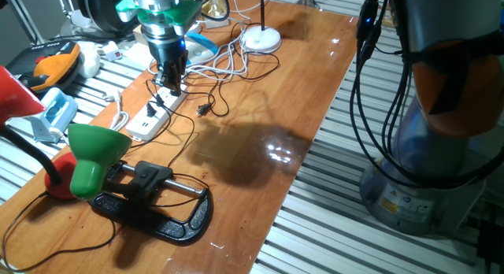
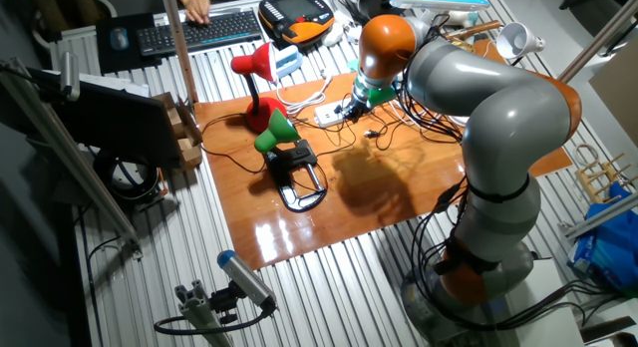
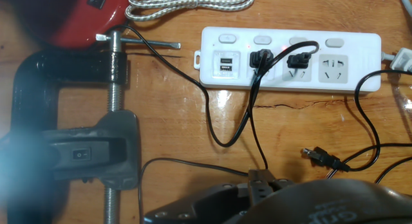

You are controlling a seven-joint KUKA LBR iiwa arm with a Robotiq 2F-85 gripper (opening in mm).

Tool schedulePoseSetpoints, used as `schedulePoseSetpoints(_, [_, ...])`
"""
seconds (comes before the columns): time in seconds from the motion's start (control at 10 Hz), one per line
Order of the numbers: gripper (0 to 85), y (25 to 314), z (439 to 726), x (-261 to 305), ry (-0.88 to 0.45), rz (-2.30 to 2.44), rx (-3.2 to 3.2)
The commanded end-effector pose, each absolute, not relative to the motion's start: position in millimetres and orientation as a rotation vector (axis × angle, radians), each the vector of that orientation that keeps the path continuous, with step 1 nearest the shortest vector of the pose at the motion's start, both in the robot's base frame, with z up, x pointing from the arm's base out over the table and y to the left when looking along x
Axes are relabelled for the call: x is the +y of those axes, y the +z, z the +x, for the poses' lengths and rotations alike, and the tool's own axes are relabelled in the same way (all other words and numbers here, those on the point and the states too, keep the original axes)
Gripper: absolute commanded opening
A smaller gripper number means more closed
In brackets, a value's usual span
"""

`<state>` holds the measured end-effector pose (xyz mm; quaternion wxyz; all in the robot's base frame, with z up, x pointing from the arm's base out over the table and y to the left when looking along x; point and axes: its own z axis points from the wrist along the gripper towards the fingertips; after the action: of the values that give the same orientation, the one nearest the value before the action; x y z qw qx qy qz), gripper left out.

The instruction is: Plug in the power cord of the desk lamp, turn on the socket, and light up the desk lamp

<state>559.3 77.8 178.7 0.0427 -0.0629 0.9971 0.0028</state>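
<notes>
Looking down from one fixed view: my claw [image 1: 170, 75] hangs directly over the far end of the socket [image 1: 155, 115], well above it; my fingers are closed.
Socket, same view: it lies on the wooden table [image 1: 307, 85] near the left edge, with black cords plugged into it.
Loose plug, same view: a black plug [image 1: 203, 110] lies on the wood just right of the socket, unplugged.
Green lamp, same view: the green lamp [image 1: 90, 154] sits near the front, its base held in a black C-clamp [image 1: 161, 209].
White lamp base, same view: a round white base [image 1: 261, 40] stands at the far end of the table.
Other fixed view, arm: my grey arm bends over the table and my claw is visible below it; its fingers are closed.
Other fixed view, socket: it [image 2: 327, 114] shows as a small white strip by the far edge, near a red lamp [image 2: 255, 68].
Hand view, socket: it [image 3: 286, 60] lies across the top, four switches in a row, two black plugs seated in its middle outlets.
Hand view, loose plug: it [image 3: 317, 156] rests on the wood below the socket, apart from it.
Hand view, clamp: it [image 3: 96, 147] stands at the left.
Hand view, claw: only dark blurred housing at the bottom edge; fingertips unseen.
</notes>
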Motion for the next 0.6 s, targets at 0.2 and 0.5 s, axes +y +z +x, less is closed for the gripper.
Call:
schedulePoseSetpoints(0.2, [0.0,178.1,560.1,77.4,0.004,-0.193,3.050])
schedulePoseSetpoints(0.5, [0.0,178.2,560.7,78.2,0.006,-0.193,3.052])
